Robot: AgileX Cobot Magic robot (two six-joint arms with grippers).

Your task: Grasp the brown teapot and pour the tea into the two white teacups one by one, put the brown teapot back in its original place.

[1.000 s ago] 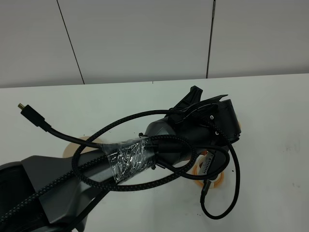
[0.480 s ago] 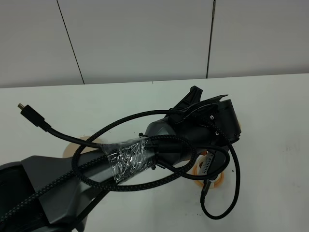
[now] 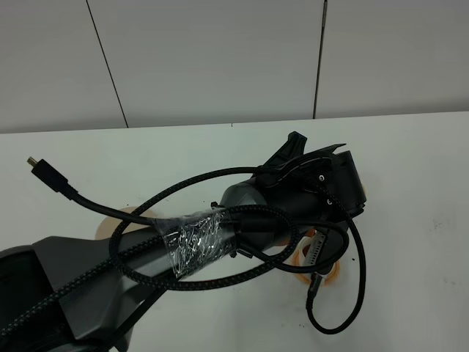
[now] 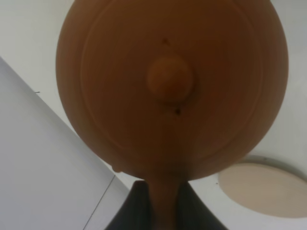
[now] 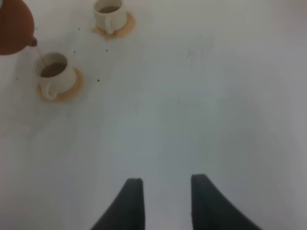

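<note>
The setting was a robot test laboratory rather than a home or kitchen. A plain white bench (image 3: 410, 147) stood against bare grey wall panels (image 3: 212, 59) divided by thin dark seams. A black robot arm (image 3: 88, 271) carried braided black cables (image 3: 146, 213), one ending in a loose, unconnected plug (image 3: 38, 166), with clear tape (image 3: 192, 242) wrapped around the arm.

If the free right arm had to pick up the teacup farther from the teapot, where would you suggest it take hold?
Judging from the right wrist view, grip the rim and wall of the farther teacup from above, on a part away from its loop handle. The cup stands upright on its orange saucer and holds tea, so a straight-down approach by the right gripper should keep it level.
</note>
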